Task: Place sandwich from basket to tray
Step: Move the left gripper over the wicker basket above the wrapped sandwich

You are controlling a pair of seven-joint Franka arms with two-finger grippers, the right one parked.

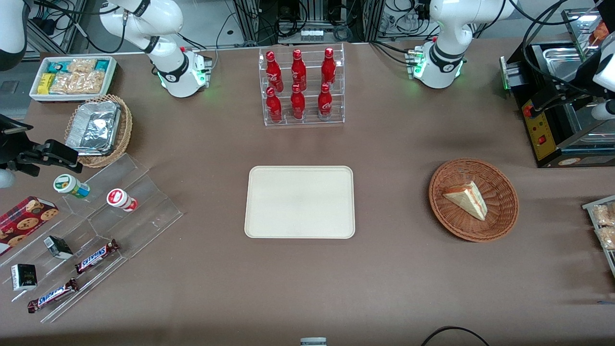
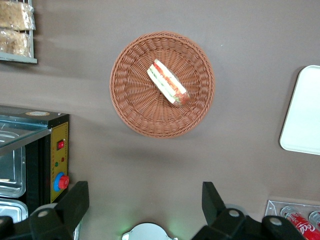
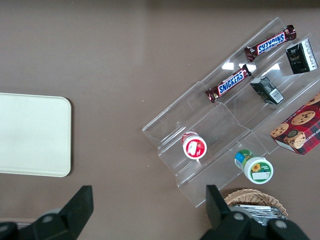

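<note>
The sandwich (image 1: 466, 199) is a pale wedge with orange-red and green filling, lying in the reddish-brown wicker basket (image 1: 438, 192) toward the working arm's end of the table. In the left wrist view the sandwich (image 2: 167, 83) lies near the middle of the basket (image 2: 130, 102). The cream tray (image 1: 300, 202) lies flat at mid-table with nothing on it; its edge shows in the left wrist view (image 2: 305, 112). My left gripper (image 2: 146, 200) is open and empty, high above the table, between the basket and its arm's base, well apart from the sandwich.
A clear rack of red bottles (image 1: 301, 86) stands farther from the front camera than the tray. A black machine (image 1: 557, 120) stands near the basket. A rack of snack packets (image 1: 603, 223) is at the table's edge. A clear stepped stand with snacks (image 1: 96, 230) and a tan foil basket (image 1: 98, 127) lie toward the parked arm's end.
</note>
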